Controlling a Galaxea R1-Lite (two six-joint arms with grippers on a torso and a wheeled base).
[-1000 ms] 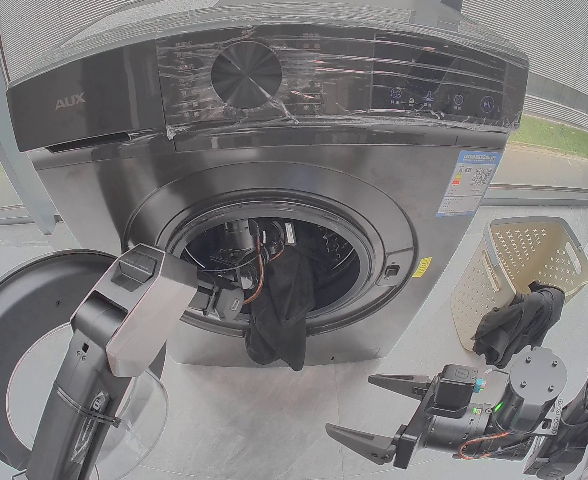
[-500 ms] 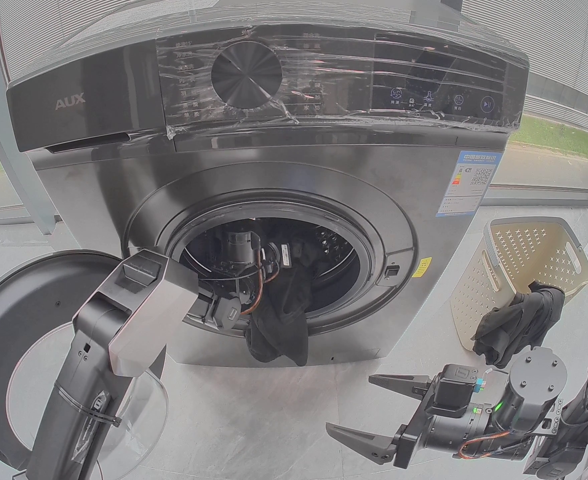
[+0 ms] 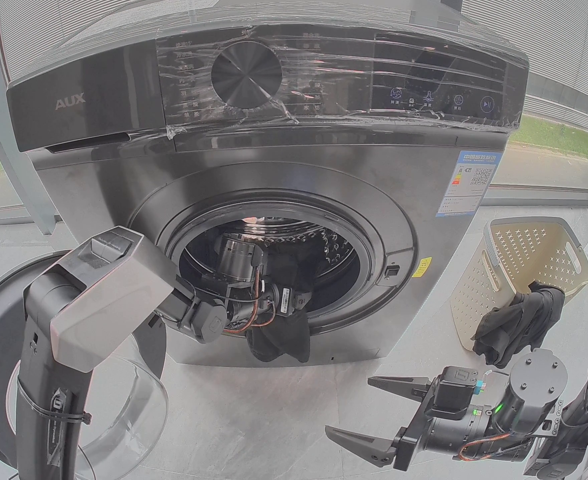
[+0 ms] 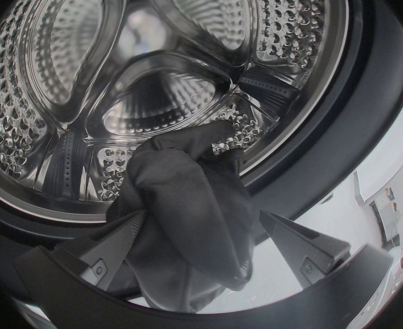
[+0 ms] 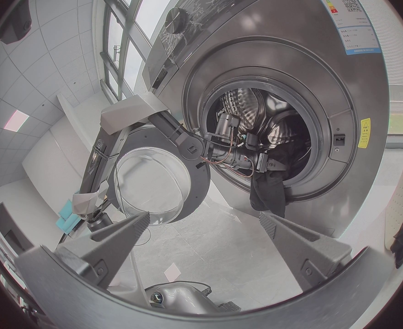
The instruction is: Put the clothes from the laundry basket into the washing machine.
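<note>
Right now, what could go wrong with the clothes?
The black garment hangs half out of the washing machine, and the left fingers are open around it, so it might slide onto the floor. A second black garment droops over the laundry basket edge and could slip off too.

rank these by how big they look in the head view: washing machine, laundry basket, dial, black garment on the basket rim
1. washing machine
2. laundry basket
3. black garment and dial: they look about alike, so I won't rank one over the other.
</note>
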